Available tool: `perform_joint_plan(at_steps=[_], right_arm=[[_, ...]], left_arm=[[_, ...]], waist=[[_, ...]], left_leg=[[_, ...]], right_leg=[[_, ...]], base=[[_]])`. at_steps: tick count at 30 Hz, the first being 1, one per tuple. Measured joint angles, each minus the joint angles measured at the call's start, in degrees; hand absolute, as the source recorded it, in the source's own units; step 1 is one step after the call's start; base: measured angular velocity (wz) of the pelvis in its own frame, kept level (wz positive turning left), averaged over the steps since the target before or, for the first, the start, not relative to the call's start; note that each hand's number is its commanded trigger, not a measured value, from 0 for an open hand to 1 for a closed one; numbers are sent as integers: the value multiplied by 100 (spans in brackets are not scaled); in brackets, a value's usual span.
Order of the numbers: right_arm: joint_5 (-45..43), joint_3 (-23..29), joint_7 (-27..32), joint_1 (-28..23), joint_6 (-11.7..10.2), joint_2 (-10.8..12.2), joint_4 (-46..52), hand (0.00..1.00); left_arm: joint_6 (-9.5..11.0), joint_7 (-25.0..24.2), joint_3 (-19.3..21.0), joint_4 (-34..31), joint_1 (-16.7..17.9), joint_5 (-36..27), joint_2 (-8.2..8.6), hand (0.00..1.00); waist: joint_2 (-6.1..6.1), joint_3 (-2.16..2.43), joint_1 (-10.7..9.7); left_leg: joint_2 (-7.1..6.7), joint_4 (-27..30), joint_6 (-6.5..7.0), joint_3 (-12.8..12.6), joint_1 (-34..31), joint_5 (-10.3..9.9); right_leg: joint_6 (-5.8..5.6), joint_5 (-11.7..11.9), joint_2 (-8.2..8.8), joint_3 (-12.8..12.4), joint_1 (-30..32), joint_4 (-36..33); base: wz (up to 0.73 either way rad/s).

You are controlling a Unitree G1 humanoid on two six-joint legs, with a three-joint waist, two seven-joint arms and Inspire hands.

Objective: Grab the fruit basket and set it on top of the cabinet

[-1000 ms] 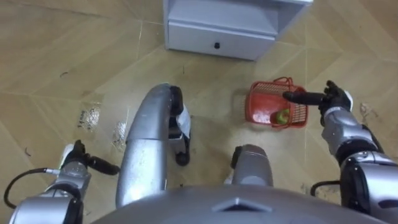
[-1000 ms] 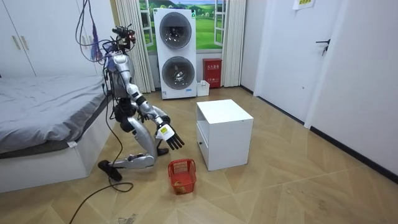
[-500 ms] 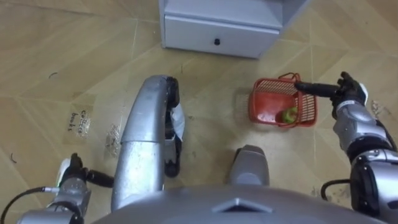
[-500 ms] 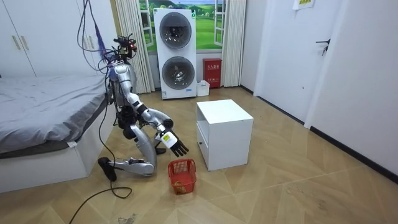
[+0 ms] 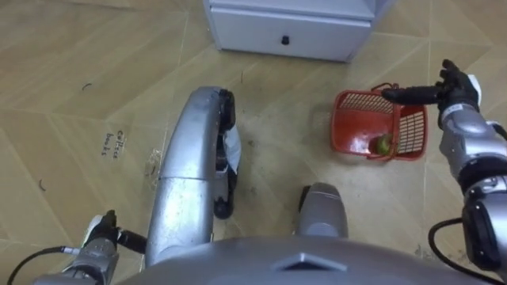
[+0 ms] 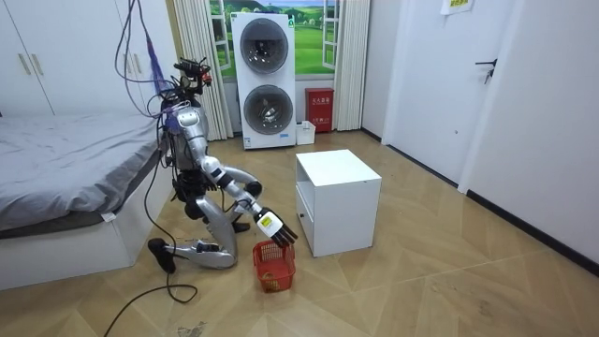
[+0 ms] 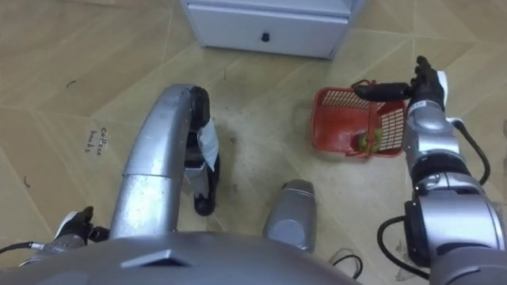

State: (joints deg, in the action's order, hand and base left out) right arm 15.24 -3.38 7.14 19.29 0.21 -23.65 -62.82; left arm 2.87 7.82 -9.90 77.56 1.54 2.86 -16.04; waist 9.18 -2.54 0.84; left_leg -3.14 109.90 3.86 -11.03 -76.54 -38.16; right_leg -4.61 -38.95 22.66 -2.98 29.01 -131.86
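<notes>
The red basket (image 5: 342, 119), holding one green fruit (image 5: 383, 145), is overhung by the right hand (image 5: 453, 93), fingers straight, empty.

Right hand (image 5: 458, 89) holds straight fingers (image 5: 408, 94) over the rim of the red basket (image 5: 355, 127); a green fruit (image 5: 382, 145) lies inside

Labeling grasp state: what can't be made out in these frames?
- Left robot hand: eye views, small and dark at lower left; state unreadable.
- Right robot hand: straight fingers over the fruit basket; contact undecidable, tiny in room view.
- Fruit: eye views, too small to identify.
</notes>
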Motion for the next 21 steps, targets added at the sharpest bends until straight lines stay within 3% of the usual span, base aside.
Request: perform_joint_plan(at_steps=[7, 14, 21], right_arm=[[183, -83, -116, 59, 36, -147, -492, 0], [298, -514, -250, 84, 41, -215, -648, 0], [255, -682, -369, 142, 44, -284, -977, 0]], left_arm=[[-22, -229, -390, -22, 39, -22, -66, 0], [-50, -401, -654, -187, 57, -97, -70, 0], [-72, -578, -732, -196, 68, -98, -71, 0]], waist=[[-107, -73, 124], [-178, -63, 286], [-302, -76, 459]], left_leg=[[73, -30, -63, -49, -89, 33], [206, -49, -108, -109, -187, 58], [217, -57, -108, -133, -233, 57]], right_leg=[[-20, -15, -29, -148, 224, -93], [-29, -41, -82, -311, 493, -201], [-41, -47, -72, -312, 561, -209]], base=[[-5], [-8], [-1]])
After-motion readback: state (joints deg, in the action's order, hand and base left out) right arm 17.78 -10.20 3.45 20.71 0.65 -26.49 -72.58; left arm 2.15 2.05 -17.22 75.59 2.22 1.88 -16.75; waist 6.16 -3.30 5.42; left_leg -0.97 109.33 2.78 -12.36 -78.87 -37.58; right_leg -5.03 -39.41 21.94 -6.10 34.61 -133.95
